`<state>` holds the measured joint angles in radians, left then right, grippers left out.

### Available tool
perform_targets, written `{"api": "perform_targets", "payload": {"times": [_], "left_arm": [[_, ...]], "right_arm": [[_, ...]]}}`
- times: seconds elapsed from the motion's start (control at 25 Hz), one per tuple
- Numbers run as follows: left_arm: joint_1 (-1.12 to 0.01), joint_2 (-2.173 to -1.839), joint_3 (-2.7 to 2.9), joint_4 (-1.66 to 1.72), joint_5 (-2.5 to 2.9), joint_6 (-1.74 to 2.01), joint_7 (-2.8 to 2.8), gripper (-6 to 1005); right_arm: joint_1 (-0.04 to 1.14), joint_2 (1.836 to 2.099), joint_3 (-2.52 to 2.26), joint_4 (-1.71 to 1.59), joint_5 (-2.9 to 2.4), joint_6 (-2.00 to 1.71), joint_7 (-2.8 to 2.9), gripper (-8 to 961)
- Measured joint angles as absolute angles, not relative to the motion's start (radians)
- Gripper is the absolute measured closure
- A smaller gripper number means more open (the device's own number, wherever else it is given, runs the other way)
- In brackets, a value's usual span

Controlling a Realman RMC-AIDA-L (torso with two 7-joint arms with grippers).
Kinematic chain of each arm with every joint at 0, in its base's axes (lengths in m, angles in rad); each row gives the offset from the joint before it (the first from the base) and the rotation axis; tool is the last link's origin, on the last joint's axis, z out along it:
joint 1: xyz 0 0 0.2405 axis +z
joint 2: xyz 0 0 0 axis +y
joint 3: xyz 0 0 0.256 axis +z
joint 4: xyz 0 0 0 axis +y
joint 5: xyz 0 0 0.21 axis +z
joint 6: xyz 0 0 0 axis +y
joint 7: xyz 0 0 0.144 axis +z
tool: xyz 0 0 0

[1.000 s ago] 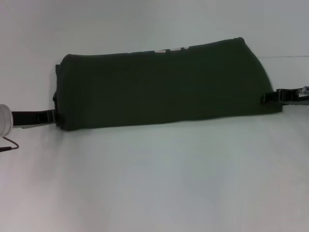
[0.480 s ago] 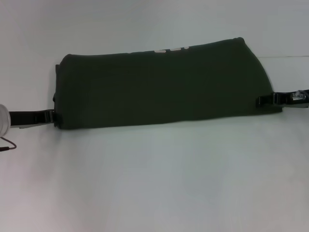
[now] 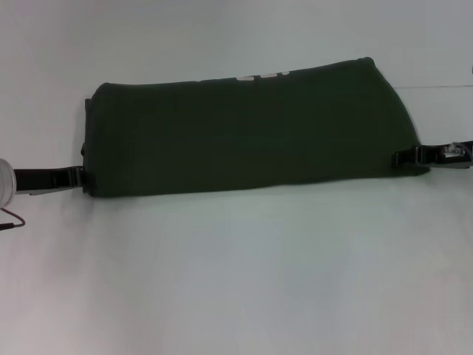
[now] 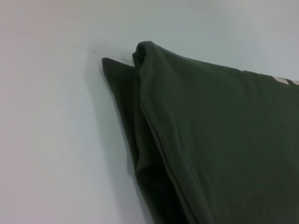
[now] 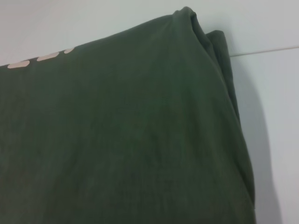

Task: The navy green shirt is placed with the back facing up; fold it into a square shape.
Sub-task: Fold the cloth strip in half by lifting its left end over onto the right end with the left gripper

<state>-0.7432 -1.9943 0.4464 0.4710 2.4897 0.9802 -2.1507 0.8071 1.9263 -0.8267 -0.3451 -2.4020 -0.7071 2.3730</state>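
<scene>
The navy green shirt (image 3: 244,133) lies folded into a long band across the white table (image 3: 236,281), plain side up. A strip of cream letters (image 3: 260,75) peeks out along its far edge. My left gripper (image 3: 80,177) sits at the band's near left corner, touching its edge. At the near right corner my right gripper (image 3: 403,156) reaches over the cloth. The left wrist view shows the shirt's (image 4: 224,140) layered left end, and the right wrist view shows the shirt's (image 5: 121,130) right end with the cream letters (image 5: 37,59).
A thin seam line (image 3: 443,86) crosses the table behind the shirt's right end. A dark cable (image 3: 11,218) hangs by my left arm at the picture's left edge. Bare white table stretches in front of the shirt.
My right gripper has slid a little inward and toward the front, onto the shirt's near right corner. The left gripper and the shirt have barely moved.
</scene>
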Motion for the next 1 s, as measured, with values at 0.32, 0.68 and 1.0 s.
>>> {"api": "perform_targets", "payload": {"times": [0.32,0.68,1.0], "left_arm": [[-0.744,-1.994,0.446,0.471,2.49,0.98,-2.151,978],[-0.744,-1.994,0.443,0.471,2.489,0.98,-2.151,979],[-0.745,-1.991,0.442,0.471,2.488,0.982,-2.152,978]], "right_arm": [[0.805,1.928,-0.827,-0.345,-2.402,-0.7,2.373,505],[0.806,1.928,-0.827,-0.345,-2.402,-0.703,2.357,693],[0.799,1.927,-0.827,-0.351,-2.402,-0.706,2.357,900]]}}
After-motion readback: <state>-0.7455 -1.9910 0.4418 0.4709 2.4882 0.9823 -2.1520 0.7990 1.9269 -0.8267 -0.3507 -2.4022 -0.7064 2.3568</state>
